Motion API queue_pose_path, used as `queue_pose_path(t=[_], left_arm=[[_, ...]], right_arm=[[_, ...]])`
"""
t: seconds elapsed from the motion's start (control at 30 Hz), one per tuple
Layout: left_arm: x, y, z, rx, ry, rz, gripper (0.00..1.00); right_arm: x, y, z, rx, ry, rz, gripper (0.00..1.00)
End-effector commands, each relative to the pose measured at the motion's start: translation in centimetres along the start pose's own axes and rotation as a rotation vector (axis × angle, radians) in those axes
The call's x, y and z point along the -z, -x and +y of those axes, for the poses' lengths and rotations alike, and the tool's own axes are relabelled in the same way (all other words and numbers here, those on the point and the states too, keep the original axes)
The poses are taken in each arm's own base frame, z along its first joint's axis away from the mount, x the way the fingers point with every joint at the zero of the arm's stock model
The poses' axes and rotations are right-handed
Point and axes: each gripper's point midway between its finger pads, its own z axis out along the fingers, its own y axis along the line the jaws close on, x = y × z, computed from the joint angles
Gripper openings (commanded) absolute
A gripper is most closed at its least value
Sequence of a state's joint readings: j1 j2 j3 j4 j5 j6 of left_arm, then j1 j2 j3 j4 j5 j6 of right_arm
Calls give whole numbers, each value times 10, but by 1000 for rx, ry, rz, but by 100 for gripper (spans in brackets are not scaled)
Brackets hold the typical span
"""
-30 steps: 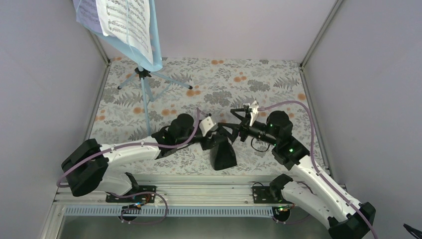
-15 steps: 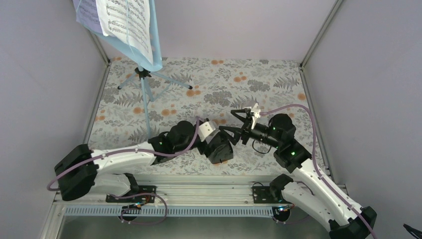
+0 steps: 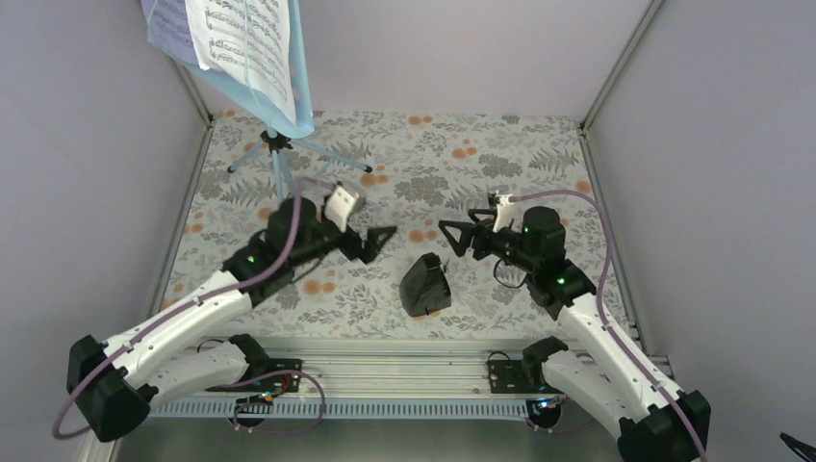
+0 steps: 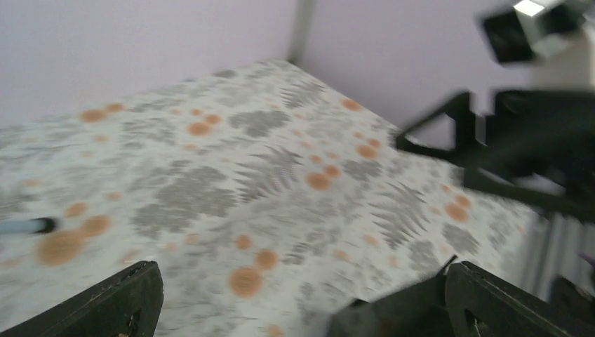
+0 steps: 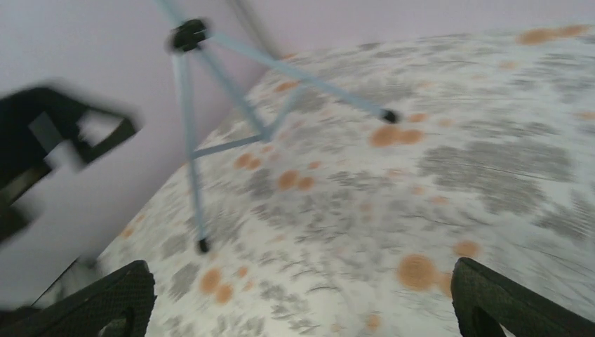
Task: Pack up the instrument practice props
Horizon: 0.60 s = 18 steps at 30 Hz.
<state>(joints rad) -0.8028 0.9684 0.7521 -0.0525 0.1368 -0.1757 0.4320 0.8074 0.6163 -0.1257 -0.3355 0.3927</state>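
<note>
— Pincers first: how do ours stand?

— Left pincer [image 3: 380, 238] hangs above the table [image 3: 520, 164], jaws wide apart, holding nothing. Right pincer [image 3: 452, 241] faces it from the other side, also wide apart and empty. The metronome [image 3: 425, 286] sits between them, nearer the arm bases, touching neither. It seems upright, though we cannot be sure.

— And the other props?

— The stand [image 3: 279, 168] is upright on its thin tripod in the far left corner. A white sheet [image 3: 241, 43] and a lavender sheet [image 3: 168, 24] rest on it. We see no box or bag to pack into.

— What could go wrong from here?

— We judge three risks. The metronome has sloping sides, so jaws closing on them could squeeze it out and send it skidding across the table. The stand looks top-heavy, and our left arm is near its pole. A sideways nudge could topple it and scatter the sheets. Both pincers also point at the same middle patch, so reaching in together could knock them against each other. Both wrist views are blurred, so we cannot check fine aim from them.
</note>
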Motion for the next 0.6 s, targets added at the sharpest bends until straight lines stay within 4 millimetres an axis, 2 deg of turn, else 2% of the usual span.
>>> queue_pose_path(t=[0.0, 0.1, 0.17, 0.23, 0.37, 0.5, 0.57], left_arm=[[21, 19, 31, 92, 27, 71, 100], [29, 37, 36, 58, 28, 41, 100], [30, 46, 40, 35, 39, 27, 100], [28, 48, 43, 22, 42, 21, 100], [25, 45, 46, -2, 33, 18, 100], [20, 32, 48, -6, 9, 32, 100], [19, 28, 43, 7, -31, 38, 100]], right_arm=[[16, -12, 79, 206, 493, 84, 100], [27, -23, 104, 241, 697, 130, 100], [20, -29, 108, 275, 687, 130, 100], [9, -33, 104, 304, 652, 129, 100], [-2, -51, 107, 270, 734, 226, 98], [-10, -72, 107, 240, 745, 297, 92], [-12, -79, 106, 221, 741, 305, 84]])
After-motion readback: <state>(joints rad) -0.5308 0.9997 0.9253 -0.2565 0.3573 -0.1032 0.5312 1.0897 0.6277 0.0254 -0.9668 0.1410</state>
